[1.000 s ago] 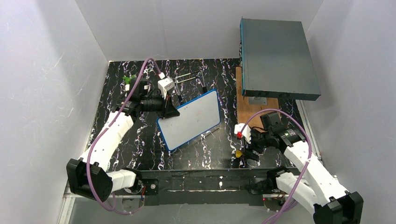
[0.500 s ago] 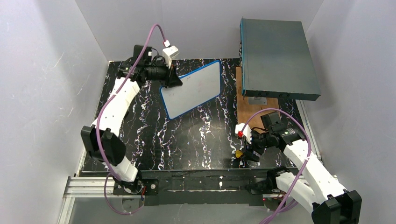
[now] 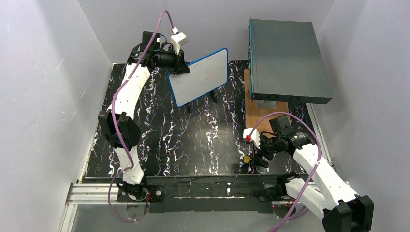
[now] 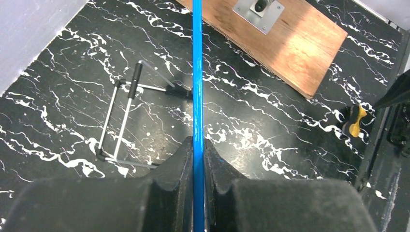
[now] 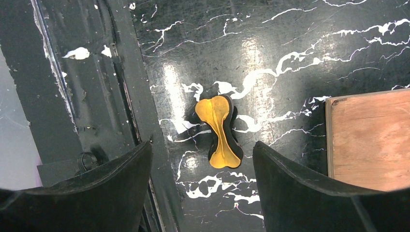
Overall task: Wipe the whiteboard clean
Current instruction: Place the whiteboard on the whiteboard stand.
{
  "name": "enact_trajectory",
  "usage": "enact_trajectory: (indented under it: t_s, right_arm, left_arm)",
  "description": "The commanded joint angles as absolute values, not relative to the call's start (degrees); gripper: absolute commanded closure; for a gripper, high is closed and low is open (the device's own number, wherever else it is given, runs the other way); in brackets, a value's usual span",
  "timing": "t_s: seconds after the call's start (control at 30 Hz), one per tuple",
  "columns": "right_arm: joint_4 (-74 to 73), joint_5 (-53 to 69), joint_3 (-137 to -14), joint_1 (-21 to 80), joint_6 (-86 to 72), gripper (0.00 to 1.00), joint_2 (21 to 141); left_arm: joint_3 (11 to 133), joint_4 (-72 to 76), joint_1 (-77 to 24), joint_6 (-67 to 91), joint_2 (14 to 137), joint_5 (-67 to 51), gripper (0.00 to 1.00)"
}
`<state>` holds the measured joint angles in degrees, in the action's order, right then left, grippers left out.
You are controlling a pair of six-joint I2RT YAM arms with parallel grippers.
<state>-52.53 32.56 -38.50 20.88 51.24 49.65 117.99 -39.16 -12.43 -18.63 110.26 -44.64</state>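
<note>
We see the black marbled table (image 3: pixel 193 145) spread under everything. At its far right, the large grey-teal box (image 3: pixel 287 58) is the only container here. It shows us just its flat top and front edge, so we cannot tell what is in it. It sits over a wooden board (image 3: pixel 256 108) that lies flat on the table and carries a small metal plate.

The whiteboard (image 3: pixel 200 79) hangs in the air over the far middle of the table, just left of the box, tilted with its white face toward the overhead camera. A faint reddish smudge marks that face. The left gripper (image 3: pixel 181 65) has the board's left edge. In the wrist view its fingers are clenched on either side of the blue frame, which runs straight up between them. Below, a thin wire stand (image 4: pixel 125 116) lies on the table.

The right gripper (image 3: pixel 256 157) hovers low at the near right, well apart from the whiteboard. Its jaws are spread wide and grasp nothing. Between them, on the table, lies a yellow bone-shaped piece (image 5: pixel 220 133) with a black underside.
</note>
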Motion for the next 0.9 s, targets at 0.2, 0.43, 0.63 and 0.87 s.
enact_trajectory:
  t_s: [0.2,0.43,0.63,0.87]
  right_arm:
    - [-52.50,31.96,-40.60,19.87,51.56,0.20,52.41]
    - [-52.56,31.64,-40.78,19.01,51.35,0.20,54.33]
    - [-52.64,31.55,-40.95,18.47,51.29,0.20,55.54]
    - [-52.73,31.79,-40.96,18.04,51.33,0.20,55.74]
  left_arm:
    - [127.14,-37.25,-8.12,-21.24,115.40,-56.43,1.00]
    - [128.07,-35.10,-5.08,-20.58,119.59,-63.01,1.00]
    - [128.27,-35.07,-4.75,-21.55,121.51,-65.15,1.00]
    - [128.44,-37.03,-4.57,-24.43,122.74,-65.04,1.00]
